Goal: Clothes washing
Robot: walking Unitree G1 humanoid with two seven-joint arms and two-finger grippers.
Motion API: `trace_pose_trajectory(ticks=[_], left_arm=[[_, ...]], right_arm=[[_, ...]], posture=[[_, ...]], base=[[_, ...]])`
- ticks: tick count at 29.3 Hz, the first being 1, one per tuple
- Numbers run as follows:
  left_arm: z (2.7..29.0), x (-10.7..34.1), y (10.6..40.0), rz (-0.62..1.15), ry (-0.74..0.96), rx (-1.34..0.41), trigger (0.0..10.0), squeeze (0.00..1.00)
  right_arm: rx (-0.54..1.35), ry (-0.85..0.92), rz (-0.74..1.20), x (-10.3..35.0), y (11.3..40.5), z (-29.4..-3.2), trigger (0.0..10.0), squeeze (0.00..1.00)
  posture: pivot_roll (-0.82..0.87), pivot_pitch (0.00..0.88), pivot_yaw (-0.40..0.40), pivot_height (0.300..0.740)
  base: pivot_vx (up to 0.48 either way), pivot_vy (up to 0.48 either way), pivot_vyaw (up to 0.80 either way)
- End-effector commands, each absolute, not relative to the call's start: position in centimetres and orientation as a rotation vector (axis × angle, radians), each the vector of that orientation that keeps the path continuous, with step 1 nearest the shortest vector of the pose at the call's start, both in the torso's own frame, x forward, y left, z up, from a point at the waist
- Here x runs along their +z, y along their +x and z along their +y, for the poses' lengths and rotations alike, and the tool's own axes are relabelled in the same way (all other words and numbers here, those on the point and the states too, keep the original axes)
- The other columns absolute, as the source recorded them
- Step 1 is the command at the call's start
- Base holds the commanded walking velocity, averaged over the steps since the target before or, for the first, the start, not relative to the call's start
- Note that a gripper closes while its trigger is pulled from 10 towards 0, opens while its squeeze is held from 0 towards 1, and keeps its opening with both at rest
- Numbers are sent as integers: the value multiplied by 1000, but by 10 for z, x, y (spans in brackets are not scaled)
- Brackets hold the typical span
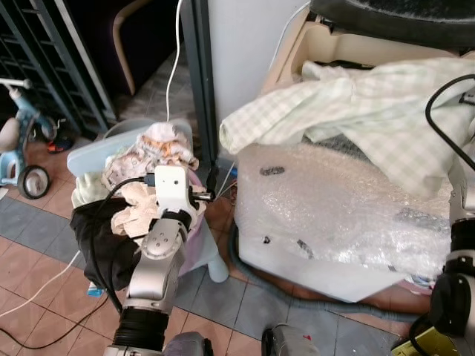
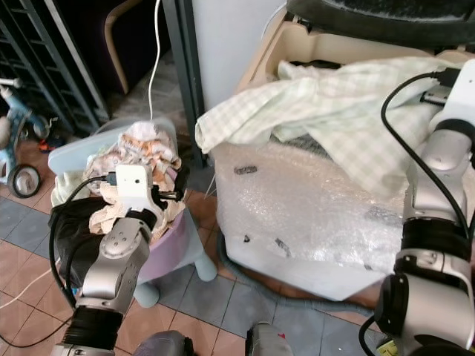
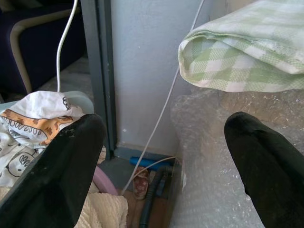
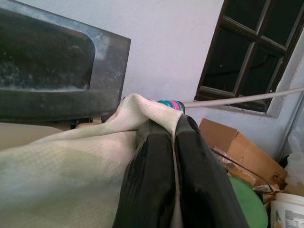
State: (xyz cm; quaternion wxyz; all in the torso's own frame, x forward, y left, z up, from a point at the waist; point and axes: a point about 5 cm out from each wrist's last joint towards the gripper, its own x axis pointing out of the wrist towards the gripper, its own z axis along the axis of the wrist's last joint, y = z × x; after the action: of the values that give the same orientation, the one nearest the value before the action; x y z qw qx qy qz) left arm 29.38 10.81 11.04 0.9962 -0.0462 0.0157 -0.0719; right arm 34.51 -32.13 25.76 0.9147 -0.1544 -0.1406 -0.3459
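A pale green checked cloth (image 1: 356,104) lies draped over the top of the washing machine (image 1: 334,215), which is wrapped in bubble wrap, with its dark lid (image 1: 393,18) raised behind. My right gripper (image 4: 173,130) is shut on a fold of this cloth, at the machine's right side. A light blue laundry basket (image 1: 89,152) on the left holds a patterned white-and-orange garment (image 1: 159,148), a cream cloth (image 1: 137,211) and a black garment (image 1: 104,237). My left gripper (image 3: 161,161) hangs open over the basket's right edge, pointing at the gap beside the machine, holding nothing.
A dark metal post (image 1: 200,74) and a white cable (image 1: 176,52) stand between basket and machine. A hose (image 1: 252,271) curls on the tiled floor at the machine's foot. A child's tricycle (image 1: 18,152) stands far left. A cardboard box (image 4: 237,147) and white bucket (image 4: 287,211) sit beyond the machine.
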Motion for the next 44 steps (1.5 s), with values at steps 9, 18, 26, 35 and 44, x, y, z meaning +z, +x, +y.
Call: trace_pose_trajectory(ticks=[9,18,26,35,44], left_arm=[[119,104,291,66,-70,-81,10000,0],[118,110,291,58,-44,-72,10000,0],[123,109,284,70,-47,-31,10000,0],[122,103,281,104,-40,-33,10000,0],[119,103,281,105,-58,-31,10000,0]], right_arm=[[-380,-362,-283,279,384,-279,10000,0],[310,-193,-320,292,409,-171,10000,0],[341,-253,-358,288,407,-154,10000,1000],[333,-446,-539,280,373,-168,10000,1000],[202,-415,-472,234,337,-183,10000,0]], posture=[[-30,101,47,740],[-15,133,49,740],[-6,161,36,740],[-33,149,40,740],[-37,125,47,740]], base=[[98,0,-311],[0,0,0],[0,0,0],[0,0,0],[0,0,0]])
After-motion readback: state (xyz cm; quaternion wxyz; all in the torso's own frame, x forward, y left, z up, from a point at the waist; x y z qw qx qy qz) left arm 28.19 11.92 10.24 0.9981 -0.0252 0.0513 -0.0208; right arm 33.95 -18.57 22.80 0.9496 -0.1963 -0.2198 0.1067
